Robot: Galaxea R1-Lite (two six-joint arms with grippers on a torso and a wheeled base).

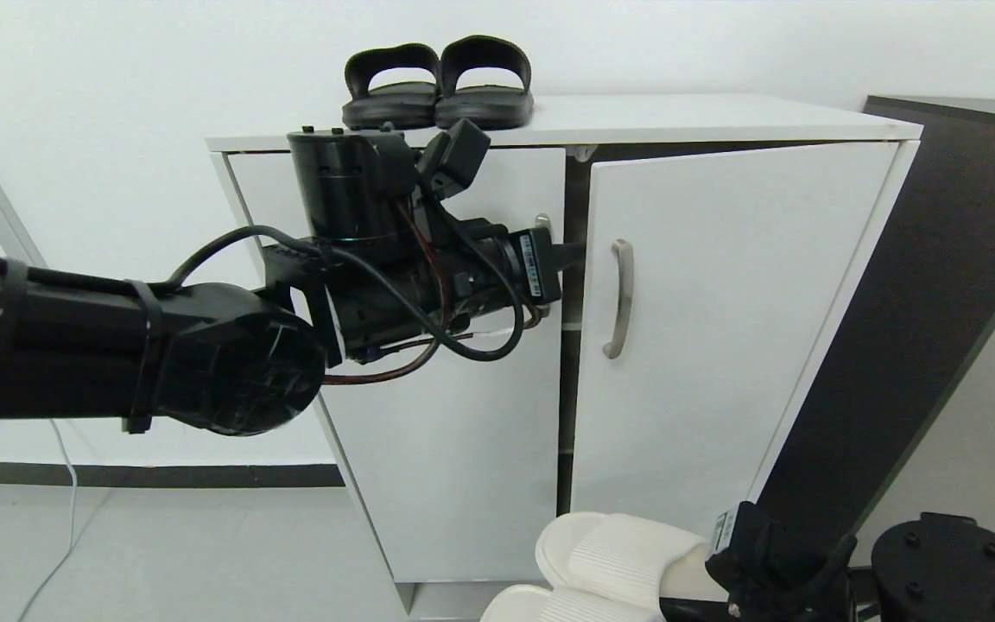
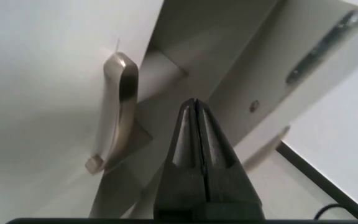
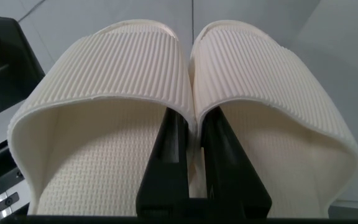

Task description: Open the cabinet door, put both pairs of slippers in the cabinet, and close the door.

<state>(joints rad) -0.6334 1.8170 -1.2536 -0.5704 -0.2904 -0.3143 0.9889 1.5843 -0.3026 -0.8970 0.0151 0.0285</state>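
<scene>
Your left gripper (image 2: 196, 109) is sitting clenched, empty, beside the door handle (image 2: 123, 93); your right gripper (image 3: 192, 124) is clamping the white slippers (image 3: 129, 68).

Light is bright and even, and seems to come from above: shade sits under the top's overhang of the cabinet (image 1: 722, 302). The white wall (image 1: 117, 69) and doors look flat, w/ little contrast. The black slippers (image 1: 437, 86) throw only a thin soft shadow. The gap (image 1: 573, 363) btw. the doors is in deep shade. In head view the cabinet's straight edges lean outward toward the frame sides, i.e. wide-lens distortion. The handle (image 2: 118, 106) has a pale sheen and a soft grey shadow beside it. The white slippers (image 3: 129, 68) are evenly lit, insides slightly darker.
</scene>
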